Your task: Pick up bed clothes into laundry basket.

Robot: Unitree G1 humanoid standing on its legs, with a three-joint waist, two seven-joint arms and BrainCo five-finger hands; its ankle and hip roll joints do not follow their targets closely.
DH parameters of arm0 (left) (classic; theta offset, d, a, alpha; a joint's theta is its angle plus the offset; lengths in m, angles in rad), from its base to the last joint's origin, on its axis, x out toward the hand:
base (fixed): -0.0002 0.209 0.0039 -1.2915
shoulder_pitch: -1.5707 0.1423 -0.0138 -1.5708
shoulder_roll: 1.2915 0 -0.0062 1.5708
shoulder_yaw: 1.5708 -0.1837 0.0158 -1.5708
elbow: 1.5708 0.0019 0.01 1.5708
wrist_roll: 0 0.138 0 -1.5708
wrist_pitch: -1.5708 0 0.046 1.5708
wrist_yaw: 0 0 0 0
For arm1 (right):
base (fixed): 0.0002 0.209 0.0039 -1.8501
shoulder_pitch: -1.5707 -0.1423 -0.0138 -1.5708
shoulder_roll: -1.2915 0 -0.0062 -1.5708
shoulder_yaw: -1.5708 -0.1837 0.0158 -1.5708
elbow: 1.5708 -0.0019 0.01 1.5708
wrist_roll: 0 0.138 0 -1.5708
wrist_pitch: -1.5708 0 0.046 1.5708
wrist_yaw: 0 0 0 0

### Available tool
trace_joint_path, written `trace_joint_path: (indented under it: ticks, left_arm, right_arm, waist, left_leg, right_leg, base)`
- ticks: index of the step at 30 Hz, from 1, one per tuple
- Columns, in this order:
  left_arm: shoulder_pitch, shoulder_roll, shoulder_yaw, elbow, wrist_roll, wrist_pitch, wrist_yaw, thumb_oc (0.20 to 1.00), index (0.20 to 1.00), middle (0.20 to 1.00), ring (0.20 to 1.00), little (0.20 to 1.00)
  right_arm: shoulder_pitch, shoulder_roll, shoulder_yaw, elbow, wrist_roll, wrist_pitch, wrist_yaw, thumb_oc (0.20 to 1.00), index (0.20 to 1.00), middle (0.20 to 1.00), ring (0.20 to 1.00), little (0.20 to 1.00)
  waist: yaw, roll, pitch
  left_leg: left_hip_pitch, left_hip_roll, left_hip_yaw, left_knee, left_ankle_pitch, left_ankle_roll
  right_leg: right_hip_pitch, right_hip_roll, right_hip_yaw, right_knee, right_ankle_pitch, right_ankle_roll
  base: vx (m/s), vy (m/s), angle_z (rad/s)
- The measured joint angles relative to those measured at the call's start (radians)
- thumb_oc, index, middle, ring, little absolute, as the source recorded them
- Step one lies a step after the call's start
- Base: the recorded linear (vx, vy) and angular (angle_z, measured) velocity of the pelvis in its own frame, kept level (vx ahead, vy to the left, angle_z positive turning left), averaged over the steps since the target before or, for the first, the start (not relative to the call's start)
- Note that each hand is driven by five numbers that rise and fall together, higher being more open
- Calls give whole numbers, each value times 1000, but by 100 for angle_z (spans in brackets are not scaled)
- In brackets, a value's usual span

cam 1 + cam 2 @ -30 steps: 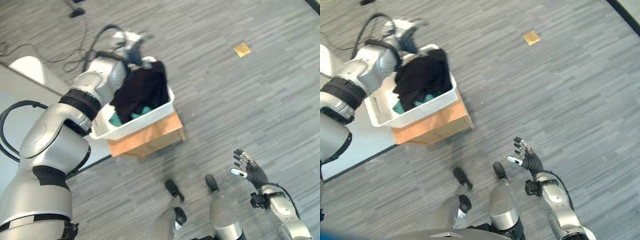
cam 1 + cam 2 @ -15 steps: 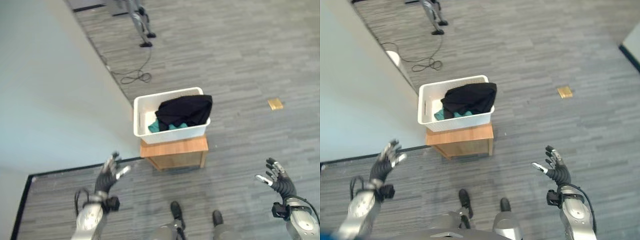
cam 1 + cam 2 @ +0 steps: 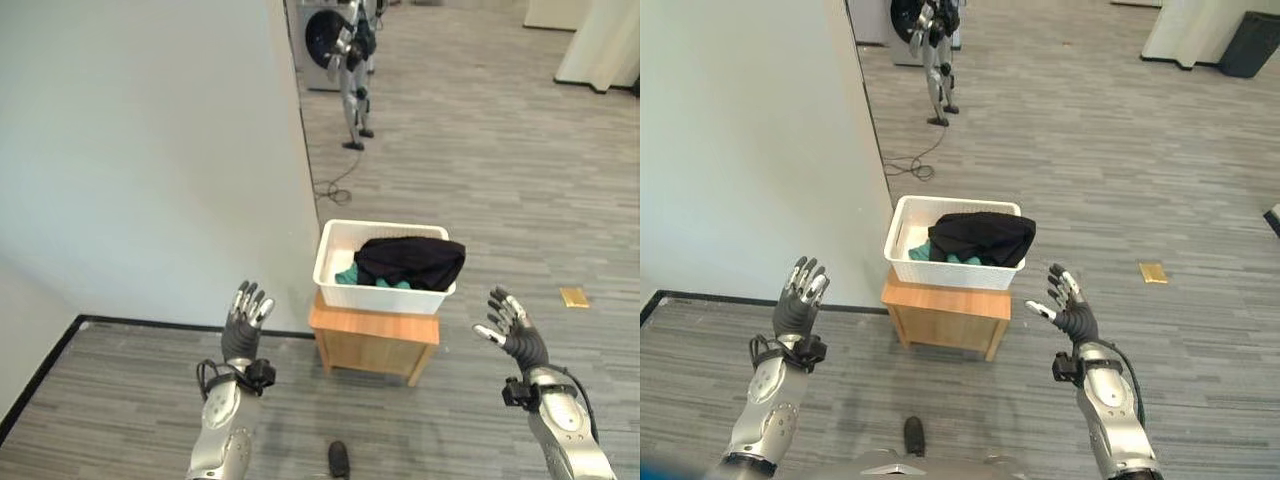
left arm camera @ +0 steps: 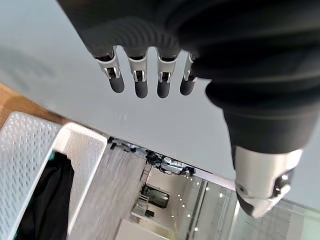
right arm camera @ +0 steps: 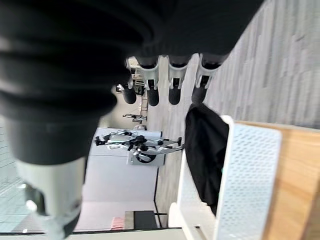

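The place looks like a robot lab or test hall set up as a home. Grey plank floor point(image 3: 520, 150) runs wide and bare beside a plain pale partition wall point(image 3: 150, 150). A white laundry basket point(image 3: 385, 285) sits on a small wooden stand point(image 3: 375, 345). Another humanoid robot point(image 3: 352, 60) stands by a washing machine point(image 3: 322, 45) at the far end

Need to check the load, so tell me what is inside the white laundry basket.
Inside the white laundry basket lies a black garment, draped over its right rim, with some teal cloth showing beside it. Anything lying beneath the black garment is covered.
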Motion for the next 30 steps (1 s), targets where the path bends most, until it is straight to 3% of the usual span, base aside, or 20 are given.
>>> trace_joint_path:
  ticks: [3, 6, 9, 10, 11, 12, 13, 14, 15, 16, 17, 18, 19, 20, 21, 22, 23, 24, 27, 30]
  left_arm:
    - [-24, -2, 0, 36, 0, -2, 12, 1000, 1000, 1000, 1000, 1000]
    - [-111, 3, -50, 51, 0, -7, 12, 1000, 1000, 1000, 1000, 1000]
    - [-108, 99, -45, 16, -1, -31, 13, 1000, 1000, 1000, 1000, 1000]
    - [-106, 114, -29, 21, -1, -30, 15, 1000, 1000, 1000, 1000, 1000]
    - [-106, 97, -1, 34, -3, -27, 19, 1000, 1000, 1000, 1000, 1000]
    - [-109, 91, 4, 37, 6, -24, 18, 1000, 1000, 1000, 1000, 1000]
    - [-208, 77, -139, -33, 173, 17, 48, 1000, 1000, 1000, 1000, 1000]
    - [-278, 132, -241, -182, 272, 10, 37, 1000, 1000, 1000, 1000, 1000]
    - [-389, 182, -243, -237, 391, -89, 25, 1000, 1000, 1000, 1000, 1000]
    - [-405, 180, -205, -197, 403, -97, 27, 1000, 1000, 1000, 1000, 1000]
    - [-397, 147, -154, -118, 417, -107, 41, 1000, 1000, 1000, 1000, 1000]
    - [-340, 134, -153, -22, 414, -71, 50, 1000, 1000, 1000, 1000, 1000]
    - [-271, 70, -113, 8, 412, -70, 42, 1000, 1000, 1000, 1000, 1000]
    - [-195, -12, -46, 6, 410, -67, 48, 1000, 1000, 1000, 1000, 1000]
    - [-121, -38, -17, 6, 395, -66, 59, 1000, 1000, 1000, 1000, 1000]
    - [-66, -11, -36, 28, 371, -56, 52, 1000, 1000, 1000, 1000, 1000]
    - [-53, 4, -66, 125, 300, -15, 23, 1000, 1000, 1000, 1000, 1000]
    - [-21, 15, -64, 100, 236, -5, -2, 1000, 1000, 1000, 1000, 1000]
    - [51, 65, -18, 104, 143, -6, -20, 1000, 1000, 1000, 1000, 1000]
    - [15, 60, -42, 60, 99, -4, -40, 1000, 1000, 1000, 1000, 1000]
  right_arm:
    - [5, -12, 34, -1, 1, 1, 17, 1000, 1000, 1000, 1000, 1000]
    - [27, -55, 63, -40, -6, 1, 40, 1000, 1000, 1000, 1000, 1000]
    - [-2, -1, 49, -35, -13, -11, 51, 1000, 1000, 1000, 1000, 1000]
    - [-32, 0, 40, -40, -13, -19, 53, 1000, 1000, 1000, 1000, 1000]
    - [-74, -17, 32, -39, -13, -22, 54, 1000, 1000, 1000, 1000, 1000]
    - [-86, -12, 27, -45, -14, -19, 52, 1000, 1000, 1000, 1000, 1000]
    - [104, 47, -134, -197, -9, -18, 46, 1000, 1000, 1000, 1000, 1000]
    - [180, 112, -189, -266, -1, -21, 31, 1000, 1000, 1000, 1000, 1000]
    - [85, -62, -17, -215, -6, -44, 32, 1000, 1000, 1000, 1000, 1000]
    - [-4, -163, 65, -171, -13, -42, 57, 1000, 1000, 1000, 1000, 1000]
    - [-94, -211, 80, -123, -13, -44, 64, 1000, 1000, 1000, 1000, 1000]
    - [-158, -135, 22, -50, -1, -44, 36, 1000, 1000, 1000, 1000, 1000]
    - [-141, -144, 40, -93, -2, -50, 10, 1000, 1000, 1000, 1000, 1000]
    - [-132, -203, 55, -130, -13, -69, 28, 1000, 1000, 1000, 1000, 1000]
    - [-156, -236, 95, -113, -22, -88, 43, 1000, 1000, 1000, 1000, 1000]
    - [-165, -257, 106, -89, -36, -81, 42, 1000, 1000, 1000, 1000, 1000]
    - [-112, -202, 48, -7, -44, -47, 20, 1000, 1000, 1000, 1000, 1000]
    - [-39, -141, -2, -7, -43, -31, 9, 1000, 1000, 1000, 1000, 1000]
    - [-41, -98, -13, -4, -39, -41, 13, 1000, 1000, 1000, 1000, 1000]
    - [-6, -87, -52, -26, -5, -55, 2, 1000, 1000, 1000, 1000, 1000]
  waist:
    - [11, -10, 12]
    - [9, 5, 71]
    - [9, -125, 76]
    - [32, -136, 78]
    - [28, -79, 114]
    - [41, -59, 139]
    - [-9, 119, 156]
    - [15, 130, 167]
    - [69, -14, 192]
    - [107, -84, 179]
    - [141, -95, 165]
    - [78, -1, 173]
    - [69, 41, 205]
    - [93, 135, 215]
    - [128, 147, 211]
    - [150, 147, 205]
    - [131, 141, 211]
    - [150, 74, 213]
    - [134, -1, 203]
    - [33, 12, 135]
  left_leg:
    - [-4, 1, -36, 8, 4, -5]
    - [-45, 11, -234, 79, 26, -33]
    - [-165, -58, -196, 306, -49, 14]
    - [-209, -53, -175, 462, -152, 26]
    - [-187, -13, -188, 466, -240, 9]
    - [-191, -28, -207, 438, -202, -16]
    - [-289, -65, -520, 486, -154, -99]
    - [-287, -120, -691, 339, -161, -271]
    - [-264, -207, -689, 282, -182, -232]
    - [-237, -241, -667, 269, -158, -182]
    - [-223, -218, -655, 308, -153, -171]
    - [-221, -160, -656, 395, -144, -160]
    - [-216, -92, -606, 374, -106, -109]
    - [-184, 35, -619, 287, -47, -110]
    - [-168, 47, -678, 219, -57, -146]
    - [-182, 22, -608, 200, -69, -154]
    - [-266, 68, -377, 256, -110, -74]
    - [-340, 76, -141, 425, -123, -61]
    - [-204, 138, -114, 511, -142, -81]
    - [-51, 312, 95, 504, -132, -100]
  right_leg:
    - [-42, 7, 7, 141, -43, 3]
    - [-225, 75, 143, 574, -59, -7]
    - [-233, -10, 172, 424, -110, -36]
    - [-228, -23, 175, 368, -154, -24]
    - [-222, 7, 168, 365, -134, -22]
    - [-204, 24, 192, 370, -134, -15]
    - [-148, 341, 491, 361, -185, -138]
    - [-154, 478, 615, 367, -233, -231]
    - [-128, 475, 660, 165, -118, -300]
    - [-103, 427, 636, 120, 77, -326]
    - [-118, 397, 530, 112, 81, -395]
    - [-104, 402, 388, 96, 65, -218]
    - [-189, 437, 286, 234, 91, -121]
    - [-337, 449, 240, 488, -27, -162]
    - [-441, 378, 238, 648, -126, -175]
    - [-426, 255, 311, 582, -175, -100]
    - [-364, 144, 104, 479, -152, -196]
    - [-317, 73, 26, 377, -104, -195]
    - [-200, -5, -62, 274, -22, -227]
    - [-104, -45, -269, 210, -35, -194]
  base:
    - [-72, -133, 33]
    - [-33, -98, 138]
    - [0, 0, 128]
    - [-4, -234, 10]
    - [-209, -517, -8]
    - [-320, -643, 203]
    - [-452, -525, 375]
    - [-555, -495, 534]
    - [-459, -363, 383]
    - [-444, -354, 261]
    - [-364, -274, 276]
    - [-350, -279, 324]
    - [-388, -200, 316]
    - [-292, -77, 132]
    - [-458, -95, 73]
    - [-458, -86, 223]
    - [-552, -30, 361]
    - [-448, 4, 323]
    - [-181, 83, 237]
    - [-13, 113, 215]
